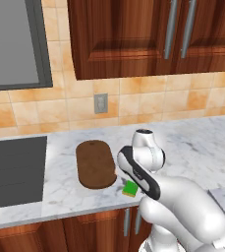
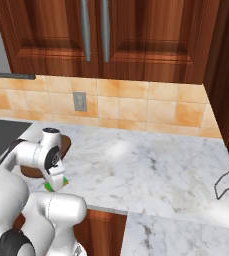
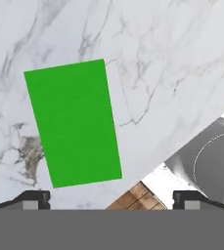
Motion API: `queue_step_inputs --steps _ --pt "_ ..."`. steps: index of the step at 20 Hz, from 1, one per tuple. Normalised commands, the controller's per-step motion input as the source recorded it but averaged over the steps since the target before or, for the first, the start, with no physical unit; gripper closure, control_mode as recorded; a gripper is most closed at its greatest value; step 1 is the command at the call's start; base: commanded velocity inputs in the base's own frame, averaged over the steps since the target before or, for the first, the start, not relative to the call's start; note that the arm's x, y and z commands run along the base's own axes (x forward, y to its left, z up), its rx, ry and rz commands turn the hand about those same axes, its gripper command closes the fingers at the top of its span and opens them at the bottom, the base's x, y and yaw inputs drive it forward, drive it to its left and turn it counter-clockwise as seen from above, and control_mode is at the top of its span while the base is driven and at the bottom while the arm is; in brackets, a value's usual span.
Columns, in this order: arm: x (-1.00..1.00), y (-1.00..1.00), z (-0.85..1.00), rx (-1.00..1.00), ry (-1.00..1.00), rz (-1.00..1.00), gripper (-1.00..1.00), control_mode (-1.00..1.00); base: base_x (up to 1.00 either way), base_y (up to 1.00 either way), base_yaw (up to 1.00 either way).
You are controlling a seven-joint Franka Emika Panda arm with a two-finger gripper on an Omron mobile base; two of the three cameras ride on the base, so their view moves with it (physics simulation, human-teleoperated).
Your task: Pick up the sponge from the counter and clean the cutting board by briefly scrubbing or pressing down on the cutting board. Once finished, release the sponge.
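The bright green sponge [image 3: 74, 122] lies flat on the white marble counter [image 1: 197, 142], close to its front edge. In the left base view the sponge [image 1: 129, 189] sits just right of the cutting board [image 1: 96, 164], a dark brown oblong slab, and apart from it. My gripper [image 3: 112, 199] hangs open straight above the sponge, holding nothing, with the fingertips [image 3: 33, 199] wide apart. Within that span the sponge lies toward the left fingertip. From the right base view a sliver of sponge [image 2: 56, 186] peeks out under my hand, and the arm hides most of the board [image 2: 32, 172].
A dark grey cooktop [image 1: 13, 170] lies left of the board. A wall outlet [image 1: 100, 103] sits on the tiled backsplash under dark wood upper cabinets [image 1: 133, 34]. The counter's front edge runs just beside the sponge. A thin wire object [image 2: 225, 184] stands at the far right.
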Motion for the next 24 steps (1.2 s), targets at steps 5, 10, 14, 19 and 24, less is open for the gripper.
queue_step_inputs --steps 5,10,14,19,24 --pt "0.02 0.04 -0.05 0.0 -0.17 0.0 -1.0 -1.0 0.0 0.0 0.0" --pt "-0.02 -0.09 -0.24 0.0 -0.08 0.0 -1.0 -1.0 0.0 0.0 0.0" --pt "-0.01 -0.32 -0.2 0.0 -0.06 0.0 -1.0 -1.0 0.0 0.0 0.0" --pt "0.0 -0.38 -0.31 0.0 0.0 0.0 -1.0 -1.0 0.0 0.0 0.0" --pt "0.0 -0.04 -0.43 0.0 0.0 0.0 -1.0 -1.0 0.0 0.0 0.0"
